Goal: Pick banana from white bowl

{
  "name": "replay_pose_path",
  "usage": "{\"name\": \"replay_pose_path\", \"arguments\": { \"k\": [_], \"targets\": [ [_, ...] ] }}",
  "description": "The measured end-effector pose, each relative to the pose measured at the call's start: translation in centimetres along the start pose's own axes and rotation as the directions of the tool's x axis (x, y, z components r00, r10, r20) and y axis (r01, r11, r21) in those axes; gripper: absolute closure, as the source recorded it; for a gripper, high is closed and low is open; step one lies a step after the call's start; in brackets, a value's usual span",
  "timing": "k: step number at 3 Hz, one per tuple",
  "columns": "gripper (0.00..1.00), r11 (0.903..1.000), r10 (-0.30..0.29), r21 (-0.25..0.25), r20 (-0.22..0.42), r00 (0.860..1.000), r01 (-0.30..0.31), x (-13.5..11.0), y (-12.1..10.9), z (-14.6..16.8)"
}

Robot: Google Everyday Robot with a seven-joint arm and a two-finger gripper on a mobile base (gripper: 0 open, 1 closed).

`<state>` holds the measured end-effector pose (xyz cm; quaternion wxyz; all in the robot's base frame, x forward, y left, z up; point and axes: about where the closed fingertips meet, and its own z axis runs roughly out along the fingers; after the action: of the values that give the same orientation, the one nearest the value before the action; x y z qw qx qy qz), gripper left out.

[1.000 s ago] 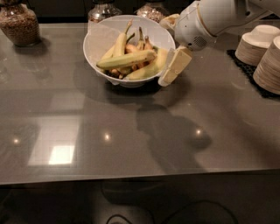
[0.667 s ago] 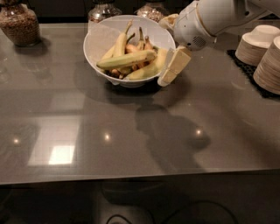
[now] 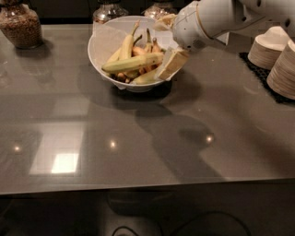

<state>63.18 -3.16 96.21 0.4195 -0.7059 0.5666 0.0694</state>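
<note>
The white bowl [image 3: 99, 44] stands at the back middle of the grey counter and holds several bananas. The long greenish-yellow banana [image 3: 131, 63] lies on top of the pile, nearly level, with its right end towards the gripper. My gripper [image 3: 168, 44] reaches in over the bowl's right rim on the white arm [image 3: 216, 16]. One cream finger [image 3: 173, 63] sits just past the banana's right end; the other [image 3: 164, 22] is near the far rim. The jaws stand wide apart around the banana's end, not closed on it.
A jar of brown nuts [image 3: 19, 25] stands at the back left, and two more jars [image 3: 108, 10] stand behind the bowl. Stacks of small beige bowls [image 3: 276, 55] sit on a black mat at the right edge. The counter's front edge runs along the bottom.
The gripper has shifted slightly left, further into the bowl, bringing its lower finger up against the banana's right end. The bowl and the bananas have not moved.
</note>
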Motion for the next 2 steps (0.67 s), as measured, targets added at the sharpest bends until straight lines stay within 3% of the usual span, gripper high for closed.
{"name": "replay_pose_path", "arguments": {
  "k": [1, 2],
  "targets": [
    [0.42, 0.9953, -0.096, 0.017, 0.038, 0.995, 0.095, -0.7, -0.6, 1.5],
    [0.66, 0.9883, -0.151, 0.026, 0.052, 0.987, 0.15, -0.6, -0.8, 2.6]
  ]
}}
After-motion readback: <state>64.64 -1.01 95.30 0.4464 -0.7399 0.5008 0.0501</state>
